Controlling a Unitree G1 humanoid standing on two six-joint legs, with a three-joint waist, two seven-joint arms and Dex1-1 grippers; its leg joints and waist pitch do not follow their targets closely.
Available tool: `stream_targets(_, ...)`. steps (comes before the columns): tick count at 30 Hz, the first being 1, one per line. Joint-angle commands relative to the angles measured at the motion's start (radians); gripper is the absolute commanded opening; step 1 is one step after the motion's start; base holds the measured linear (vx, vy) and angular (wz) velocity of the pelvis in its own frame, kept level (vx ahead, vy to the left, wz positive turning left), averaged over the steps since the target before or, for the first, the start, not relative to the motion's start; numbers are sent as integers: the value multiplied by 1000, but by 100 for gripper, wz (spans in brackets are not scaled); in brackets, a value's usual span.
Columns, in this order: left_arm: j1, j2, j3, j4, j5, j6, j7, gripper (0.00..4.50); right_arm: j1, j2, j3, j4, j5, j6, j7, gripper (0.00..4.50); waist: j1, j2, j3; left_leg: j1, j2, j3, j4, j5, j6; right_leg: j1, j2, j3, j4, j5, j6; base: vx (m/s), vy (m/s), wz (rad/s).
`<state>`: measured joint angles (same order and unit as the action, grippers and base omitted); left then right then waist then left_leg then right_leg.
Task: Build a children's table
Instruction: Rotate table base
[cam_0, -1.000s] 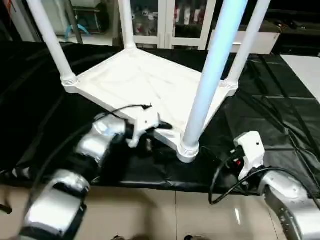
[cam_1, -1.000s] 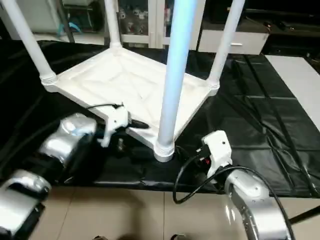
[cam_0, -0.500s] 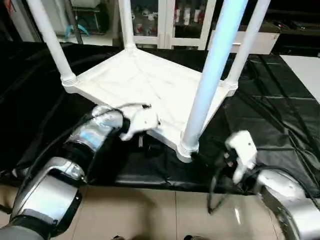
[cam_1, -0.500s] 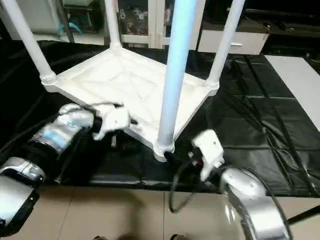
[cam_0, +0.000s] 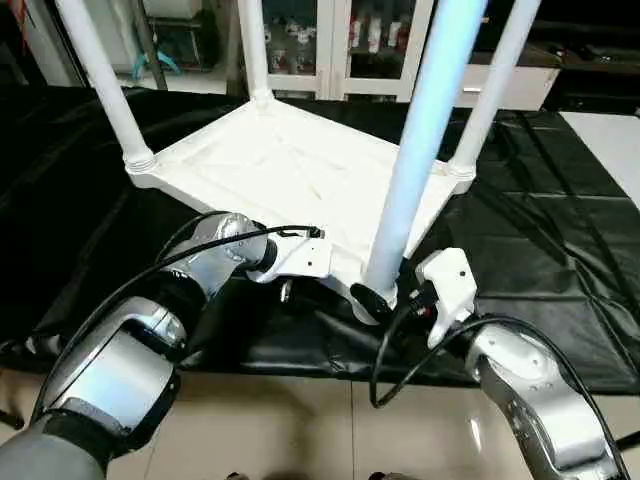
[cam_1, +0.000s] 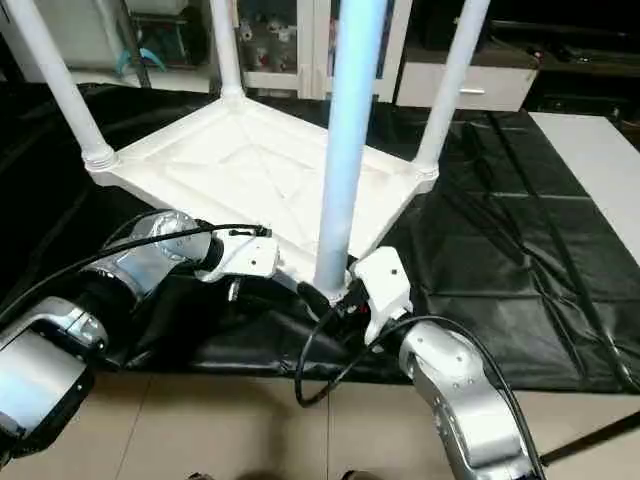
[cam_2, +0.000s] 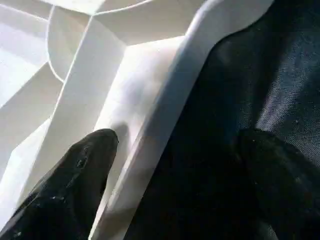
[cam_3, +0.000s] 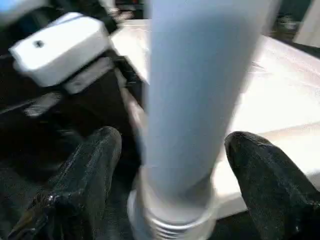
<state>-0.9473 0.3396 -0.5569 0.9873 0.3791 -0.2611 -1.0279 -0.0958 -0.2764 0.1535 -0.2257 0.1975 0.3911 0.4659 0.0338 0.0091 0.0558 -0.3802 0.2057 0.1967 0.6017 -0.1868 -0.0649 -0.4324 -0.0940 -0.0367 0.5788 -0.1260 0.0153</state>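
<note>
Black sheet: we work over a black crinkled plastic sheet (cam_0: 560, 250) spread across the bench, which we judge keeps the white parts clean and easy to see.
Table top: the white rectangular plastic table top (cam_0: 270, 165) lies upside down on that sheet, ribbed underside facing up, so its corner sockets point upward to take the legs.
Legs: four long white tapered tube legs stand upright in the corner sockets; the nearest leg (cam_0: 425, 130) rises at the corner closest to us, and the far-left leg (cam_0: 100, 85) marks the opposite side.
Left arm: our left gripper (cam_2: 175, 165) sits at the near rim of the top, one finger (cam_2: 80, 165) inside over the ribbed face and the other outside over the sheet, spread wide and straddling the rim, clamping nothing; we judge it is placed to steady the top.
Right arm: our right gripper (cam_3: 172, 165) stands with its fingers either side of the nearest leg, just above the socket collar, jaws apart and not yet pinching; we judge it is placed to grasp and seat that leg.
</note>
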Motion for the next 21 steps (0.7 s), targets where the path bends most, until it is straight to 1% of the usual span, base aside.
stream_targets(1,30,21,-48,46,59,12,-42,445,-13,1,-26,17,-12,-5,-16,371,4,-3,-66,15,9,-12,-83,-303,-1,57,-33,21,-65,-329,-191,0,0,0)
stream_targets(3,34,31,-56,38,59,6,-90,445,-28,0,-47,37,-14,-9,-35,371,4,-6,-65,16,9,-13,-83,-311,-2,55,-33,21,-67,-350,-185,0,0,0)
stream_targets(4,46,41,-58,11,39,29,-178,445,-47,-2,-73,57,-16,-9,-51,371,1,-8,-64,15,9,-15,-86,-324,-7,57,-35,20,-69,-381,-179,0,0,0)
stream_targets(5,53,44,-56,-4,25,47,-220,445,-55,-4,-85,65,-19,-8,-59,371,2,-5,-65,15,10,-15,-86,-325,-7,57,-36,20,-69,-386,-178,0,0,0)
stream_targets(6,53,44,-56,-4,25,47,-220,445,-55,-4,-85,66,-19,-8,-60,371,0,-5,-64,12,10,-17,-88,-323,-10,59,-36,20,-67,-383,-177,0,0,0)
stream_targets(7,58,47,-57,-14,13,60,-259,445,-62,-5,-97,73,-18,-10,-64,371,-1,-8,-65,10,10,-18,-89,-318,-10,61,-35,20,-66,-377,-175,0,0,0)
stream_targets(8,61,49,-58,-20,6,67,-281,445,-66,-6,-103,77,-18,-11,-67,371,-3,-6,-65,8,10,-19,-90,-314,-12,63,-35,19,-64,-365,-176,0,0,0)
stream_targets(9,64,51,-60,-25,1,79,-304,445,-74,-9,-112,85,-18,-12,-70,371,-5,-6,-64,6,9,-20,-92,-320,-13,64,-35,18,-63,-373,-176,0,0,0)
stream_targets(10,65,56,-61,-25,2,92,-330,445,-89,-19,-122,100,-16,-15,-74,371,-8,-5,-64,7,8,-21,-92,-327,-15,65,-36,17,-65,-383,-174,0,0,0)
stream_targets(12,62,60,-57,-22,7,94,-338,445,-102,-29,-127,116,-15,-20,-71,371,-16,-7,-65,11,6,-19,-89,-333,-13,62,-35,17,-68,-389,-179,0,0,0)
stream_targets(13,59,62,-54,-20,8,92,-337,445,-109,-35,-128,125,-16,-24,-66,371,-21,-8,-63,12,6,-18,-87,-338,-9,61,-34,18,-71,-394,-183,0,0,0)
stream_targets(15,57,66,-50,-22,9,93,-338,445,-117,-42,-127,135,-18,-29,-58,371,-26,-8,-65,10,5,-18,-86,-329,-3,64,-35,17,-70,-396,-187,0,0,0)
stream_targets(16,57,71,-46,-31,10,102,-341,445,-126,-48,-124,146,-17,-33,-47,371,-28,-9,-65,12,4,-18,-85,-328,1,63,-34,16,-71,-397,-190,0,0,0)
stream_targets(18,57,75,-42,-37,10,108,-339,445,-134,-53,-121,155,-18,-36,-39,371,-29,-8,-66,15,5,-16,-83,-326,6,60,-33,17,-72,-391,-198,0,0,0)
stream_targets(19,59,82,-35,-53,4,121,-334,445,-148,-61,-119,171,-17,-41,-26,371,-30,-9,-64,14,5,-16,-83,-321,9,61,-31,17,-71,-382,-202,0,0,0)
stream_targets(21,61,85,-31,-61,0,125,-330,445,-157,-63,-119,185,-17,-45,-22,371,-31,-8,-65,15,7,-15,-82,-315,12,60,-31,17,-69,-365,-213,0,0,0)
